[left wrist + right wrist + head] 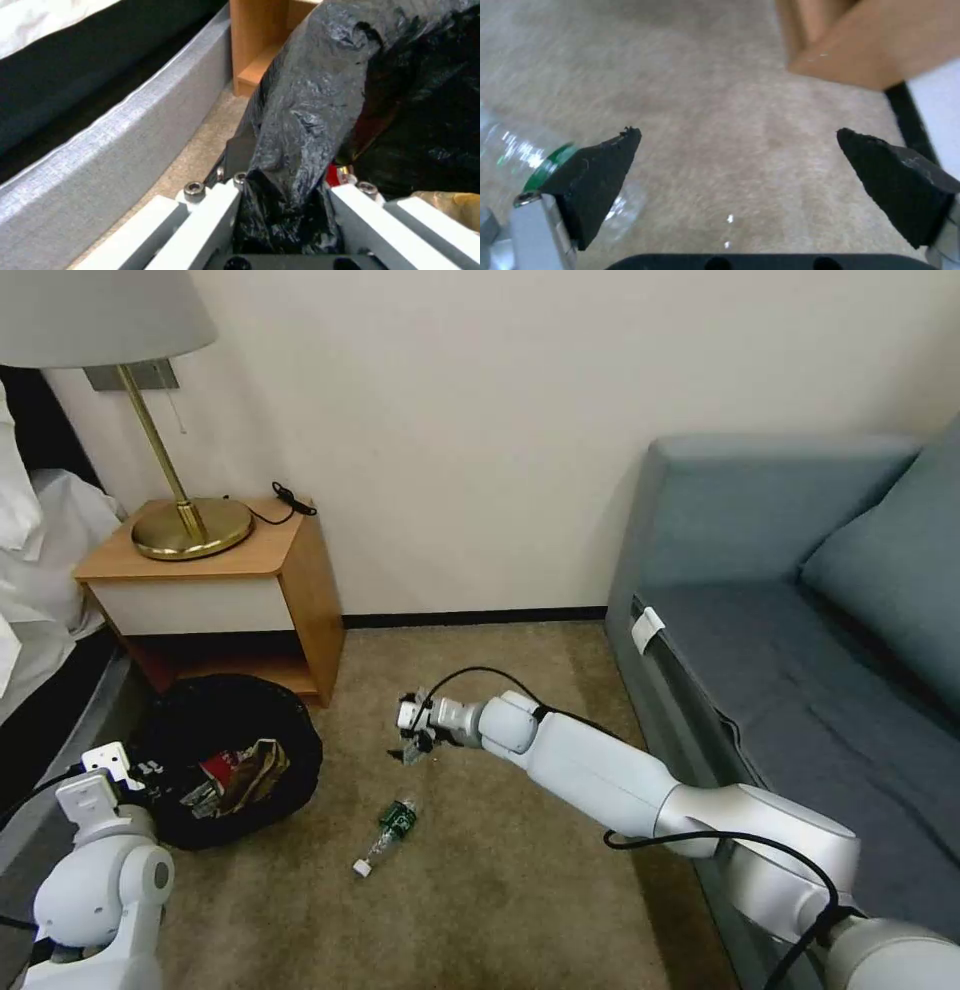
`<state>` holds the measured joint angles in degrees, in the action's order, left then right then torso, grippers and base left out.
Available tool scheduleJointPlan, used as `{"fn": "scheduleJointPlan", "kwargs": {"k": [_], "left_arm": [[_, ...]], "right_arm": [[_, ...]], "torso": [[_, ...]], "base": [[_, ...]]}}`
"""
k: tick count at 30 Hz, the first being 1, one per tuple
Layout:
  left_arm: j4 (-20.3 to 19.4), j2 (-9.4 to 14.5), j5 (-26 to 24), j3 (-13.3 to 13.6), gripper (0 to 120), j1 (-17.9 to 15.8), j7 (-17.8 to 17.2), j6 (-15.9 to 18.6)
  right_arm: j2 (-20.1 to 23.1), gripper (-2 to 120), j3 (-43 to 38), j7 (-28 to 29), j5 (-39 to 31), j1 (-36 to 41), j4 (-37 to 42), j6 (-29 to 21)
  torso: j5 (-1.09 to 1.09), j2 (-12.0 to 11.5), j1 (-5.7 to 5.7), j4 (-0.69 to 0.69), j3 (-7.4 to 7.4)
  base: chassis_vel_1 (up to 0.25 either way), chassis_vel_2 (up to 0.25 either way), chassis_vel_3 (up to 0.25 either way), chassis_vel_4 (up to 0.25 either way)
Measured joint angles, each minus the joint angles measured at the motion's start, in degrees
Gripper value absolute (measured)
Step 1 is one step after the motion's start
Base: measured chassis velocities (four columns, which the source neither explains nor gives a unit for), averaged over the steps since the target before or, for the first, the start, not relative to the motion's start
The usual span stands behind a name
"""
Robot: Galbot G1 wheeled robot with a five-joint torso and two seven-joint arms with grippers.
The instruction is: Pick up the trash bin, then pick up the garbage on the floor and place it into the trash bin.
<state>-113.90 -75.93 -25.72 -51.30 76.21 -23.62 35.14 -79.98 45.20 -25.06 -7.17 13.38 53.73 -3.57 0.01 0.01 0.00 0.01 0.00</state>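
One bottle (386,836) lies flat, cap toward robot.

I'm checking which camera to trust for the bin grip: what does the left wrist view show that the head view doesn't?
Left wrist view alone: the left pincer shut on the black bag at the rim of the trash bin. Head view but not left wrist view: the bottle lying on the carpet and the right pincer above it. Both: the bin with litter inside, and the nightstand.

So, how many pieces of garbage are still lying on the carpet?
1: the clear bottle lies on the carpet between the trash bin and the sofa, near the open right gripper. Others may be hidden behind the arms.
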Motion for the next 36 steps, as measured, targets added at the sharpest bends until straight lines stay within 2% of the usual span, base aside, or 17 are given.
{"fn": "scheduleJointPlan", "kwargs": {"k": [4, 6, 14, 25, 36], "left_arm": [[-1.4, -0.9, -0.5, 0.4, 2, -1.3, -0.9, 1.0], [-1.5, -1.0, -0.5, 0.4, 2, -1.4, -0.9, 1.0], [-2.5, -2.0, -1.7, 0.6, 2, -2.0, -1.3, 1.5], [-2.0, -1.9, -2.7, 1.0, 2, -2.5, -1.3, 1.4], [-1.8, -1.2, -3.5, 1.3, 2, -2.9, -1.0, 1.2]], "right_arm": [[-1.6, 100, 3.6, -4.8, 5.1, -1.1, -4.2, 5.3], [-1.8, 100, 3.9, -5.2, 5.7, -1.2, -4.6, 5.8], [-6.9, 100, 8.4, -11.1, 12.9, -2.7, -11.9, 11.2], [-12.1, 100, 13.5, -11.7, 16.0, -2.1, -15.8, 12.2], [-12.3, 100, 15.1, -11.5, 19.7, -1.9, -19.5, 12.5]], "torso": [[-0.01, 0.0, 0.00, -0.01, 0.00], [-0.01, 0.0, 0.00, -0.01, 0.00], [-0.01, 0.0, 0.00, 0.00, 0.00], [-0.01, 0.0, 0.00, 0.00, 0.00], [-0.01, 0.0, 0.00, -0.01, 0.00]], "base": [[0.000, 0.000, 0.000, 0.000], [0.000, 0.000, 0.000, 0.000], [0.000, 0.000, 0.000, 0.000], [0.000, 0.000, 0.000, 0.000], [0.000, 0.000, 0.000, 0.000]]}}
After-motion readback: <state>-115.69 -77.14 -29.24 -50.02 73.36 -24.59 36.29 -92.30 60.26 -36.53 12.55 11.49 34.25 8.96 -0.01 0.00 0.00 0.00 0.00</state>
